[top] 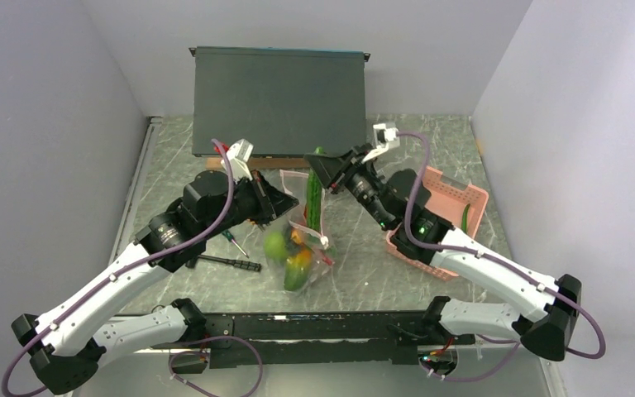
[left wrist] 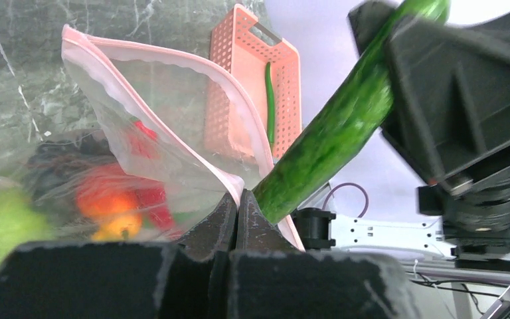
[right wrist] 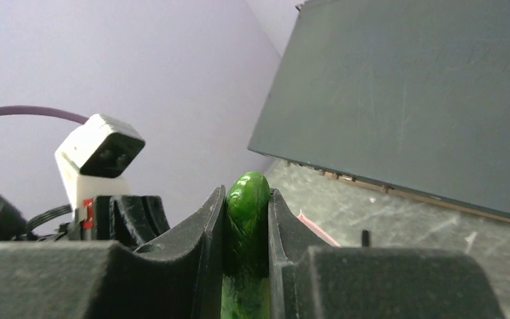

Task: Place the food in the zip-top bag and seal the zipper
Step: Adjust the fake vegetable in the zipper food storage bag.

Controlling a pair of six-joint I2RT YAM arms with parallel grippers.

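Note:
The clear zip-top bag (top: 302,248) lies mid-table with a lime-green fruit (top: 275,245) and an orange-yellow piece (top: 299,260) inside; red chili peppers (left wrist: 147,193) show through the plastic. My left gripper (top: 285,203) is shut on the bag's pink zipper strip (left wrist: 236,189), holding the mouth up and open. My right gripper (top: 321,169) is shut on the top end of the long dark green cucumber (top: 314,198). The cucumber hangs steeply with its lower end at the bag's mouth (left wrist: 332,143). In the right wrist view its tip (right wrist: 247,199) sits between the fingers.
A pink perforated basket (top: 442,211) at the right holds a thin green pepper (left wrist: 269,100). A black-handled tool (top: 230,263) and a green-handled screwdriver (top: 231,240) lie left of the bag. A dark upright panel (top: 279,99) stands at the back.

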